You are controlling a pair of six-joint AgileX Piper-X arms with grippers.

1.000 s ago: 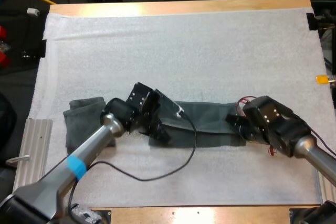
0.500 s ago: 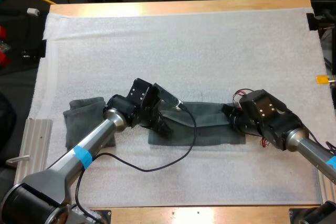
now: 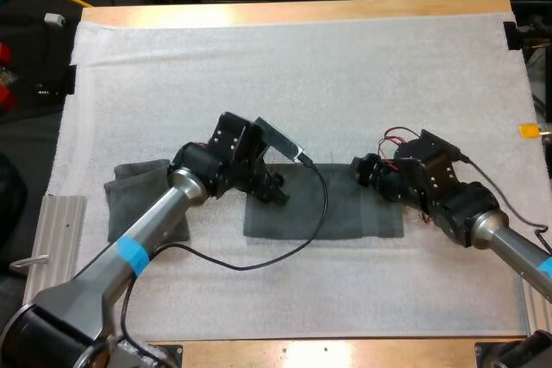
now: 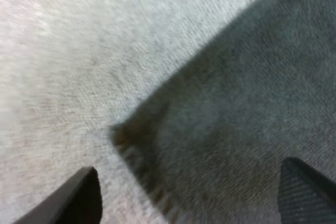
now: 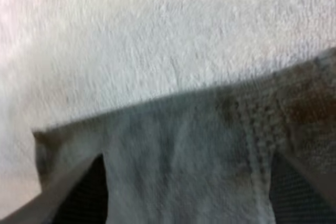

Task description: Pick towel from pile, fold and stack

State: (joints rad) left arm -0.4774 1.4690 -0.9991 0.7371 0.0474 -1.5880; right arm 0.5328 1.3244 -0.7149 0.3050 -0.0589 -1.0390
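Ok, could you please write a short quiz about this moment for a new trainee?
1. True or false: the left gripper and the right gripper are both shut on the flat towel.
2. How many towels lie on the mat? A one, B two, C three.
3. Fill in: the second towel lies partly under the ____ arm.
Key: 1 false, both are open; 2 B; 3 left.

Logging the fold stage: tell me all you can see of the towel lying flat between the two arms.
The towel is dark grey-green, a woven, slightly fuzzy cloth with a stitched hem, lying flat as a wide rectangle on the white mat, toward its near side. The left pincer stands open over its far left corner, the right pincer open at its far edge; neither grips it.
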